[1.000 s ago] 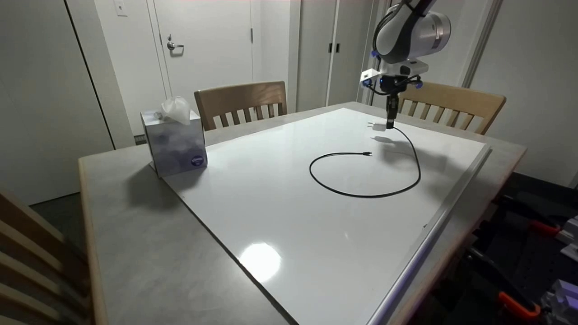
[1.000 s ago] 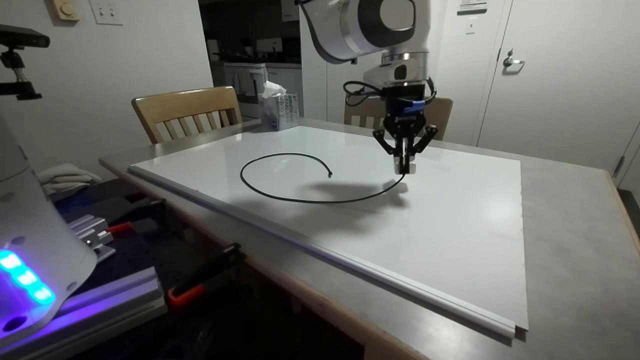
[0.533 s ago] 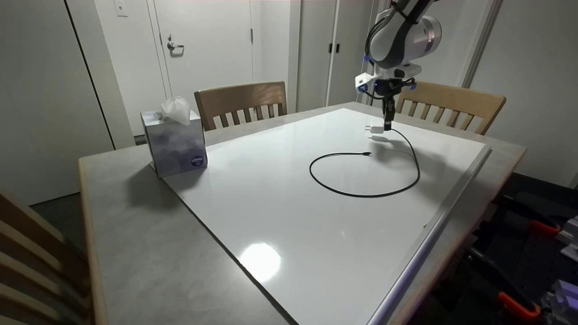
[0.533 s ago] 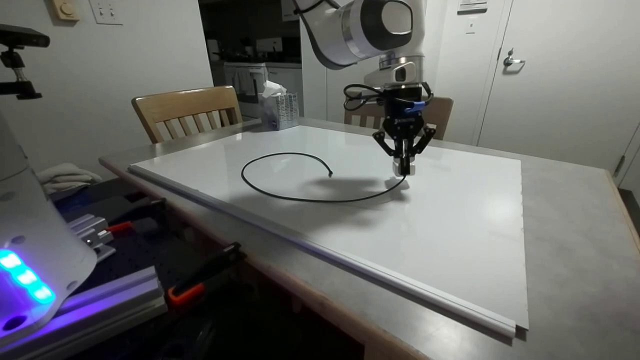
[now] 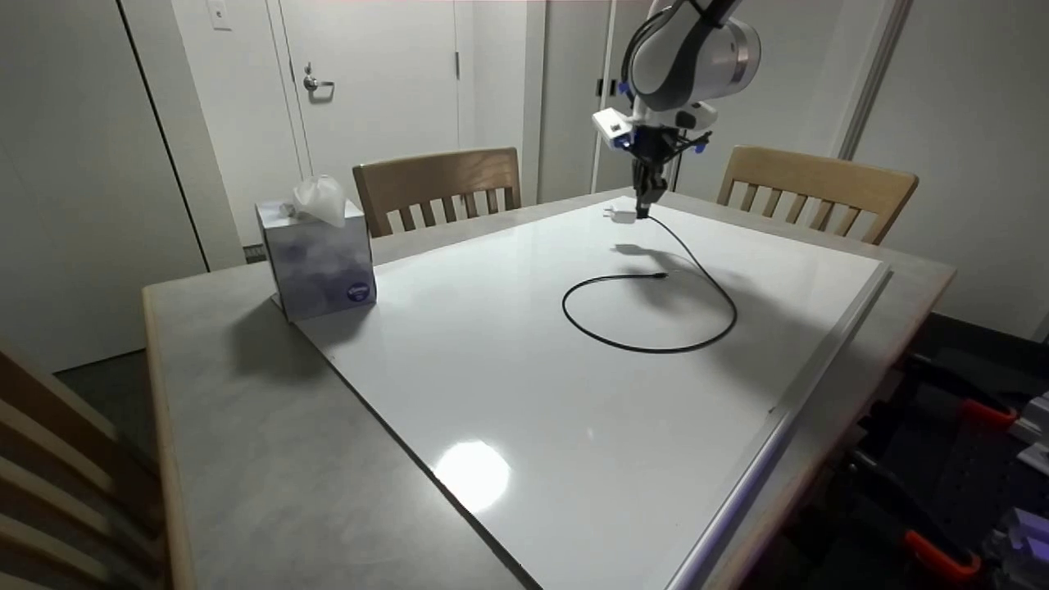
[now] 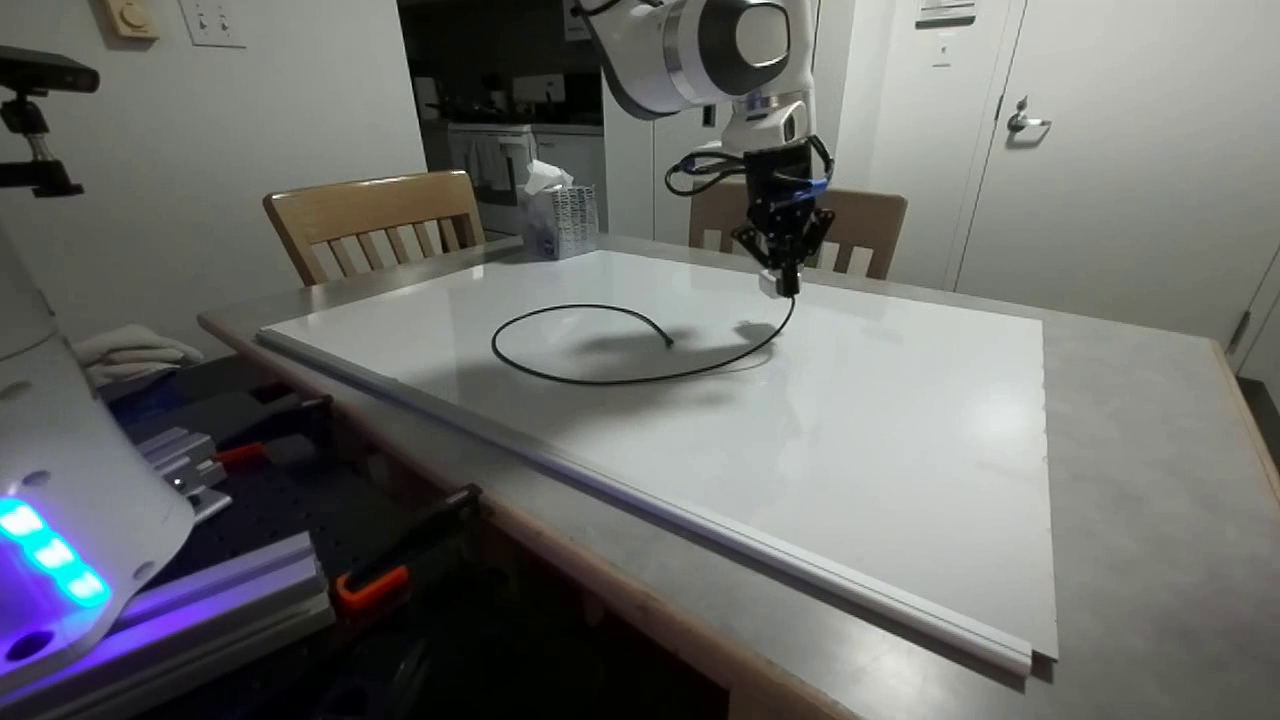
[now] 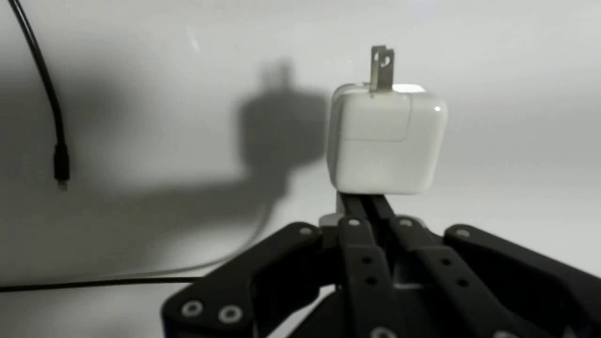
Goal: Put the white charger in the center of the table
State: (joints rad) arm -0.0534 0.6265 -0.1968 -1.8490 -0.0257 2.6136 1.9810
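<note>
The carrying step seems to be in hand. The tool [image 7: 366, 203] is clenched, seemingly pinching the charger [image 7: 387, 145] where its cable [image 5: 656, 351] joins. In an exterior view the charger hangs above the desk [image 5: 524, 426], not touching it, apparently well right of the middle. The next move likely calls for a good shift to the left, gentle lowering, then release.
</note>
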